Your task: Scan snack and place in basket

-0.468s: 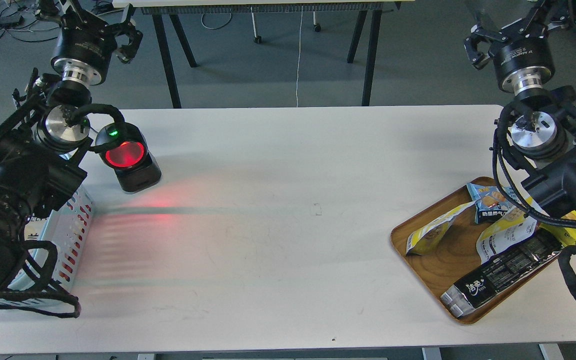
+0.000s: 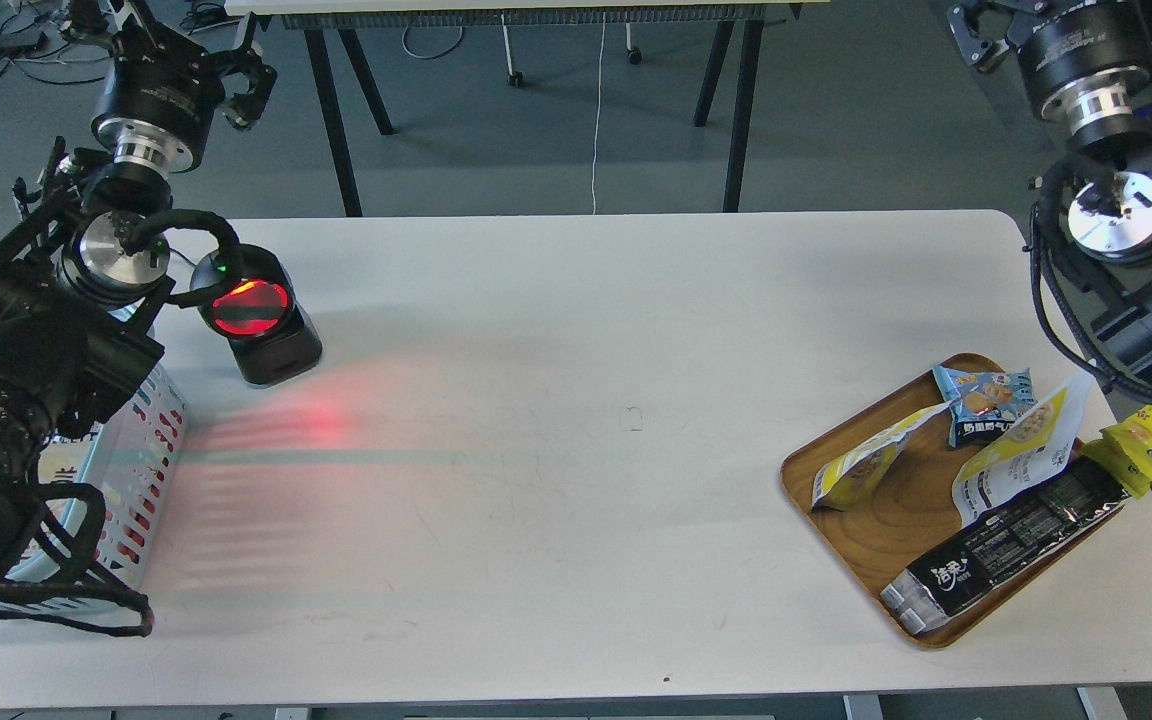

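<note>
The snack point(image 2: 858, 470), a small pouch with a white top and yellow front, lies at the left end of the oval wooden tray point(image 2: 861, 545) at the right of the table. The light-blue basket point(image 2: 141, 455) stands at the table's left edge, mostly hidden behind my left arm. My left gripper point(image 2: 171, 40) is raised beyond the table's far left corner, open and empty. My right gripper point(image 2: 1036, 12) is raised at the top right, partly cut off by the frame edge, with its fingers spread and nothing in it. Both are far from the snack.
A black scanner point(image 2: 256, 315) with a glowing red window stands at the far left and throws red light on the table. The tray also holds a longer white-and-yellow pouch point(image 2: 1021, 450), a blue packet point(image 2: 984, 400) and a long black packet point(image 2: 1011, 545). A yellow packet point(image 2: 1151, 440) lies beside it.
</note>
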You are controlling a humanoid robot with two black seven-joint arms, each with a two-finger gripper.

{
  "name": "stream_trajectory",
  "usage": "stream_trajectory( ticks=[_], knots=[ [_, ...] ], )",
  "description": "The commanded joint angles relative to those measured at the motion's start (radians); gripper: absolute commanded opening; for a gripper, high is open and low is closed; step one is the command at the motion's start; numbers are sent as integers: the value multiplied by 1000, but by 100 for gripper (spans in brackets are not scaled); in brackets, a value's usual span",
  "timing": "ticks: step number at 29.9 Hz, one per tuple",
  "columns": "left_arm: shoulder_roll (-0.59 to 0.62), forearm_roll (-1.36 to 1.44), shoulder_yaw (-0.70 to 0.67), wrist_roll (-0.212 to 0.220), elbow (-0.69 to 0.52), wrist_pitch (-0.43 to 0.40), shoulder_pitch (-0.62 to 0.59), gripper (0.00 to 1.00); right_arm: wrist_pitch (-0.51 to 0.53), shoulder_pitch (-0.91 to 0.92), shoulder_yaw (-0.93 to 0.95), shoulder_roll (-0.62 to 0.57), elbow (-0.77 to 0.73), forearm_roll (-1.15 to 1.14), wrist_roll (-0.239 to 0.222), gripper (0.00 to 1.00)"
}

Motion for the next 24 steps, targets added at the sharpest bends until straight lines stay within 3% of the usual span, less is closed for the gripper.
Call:
stream_trajectory(
  ticks=[1, 6, 10, 24],
  knots=[
    [31, 0, 1, 0, -6, 0, -4, 100, 3, 128, -182, -67, 100, -5, 6, 99],
    [37, 2, 1, 0, -7, 0, -1, 100, -28, 361, -513, -86, 201, -163, 25, 98],
    [43, 2, 1, -5, -7, 0, 5, 100, -82, 530, -725, -89, 368, -379, 33, 98],
    [39, 3, 1, -8, -7, 0, 2, 100, -298, 918, -1171, -104, 961, -1169, 33, 98]
  ],
)
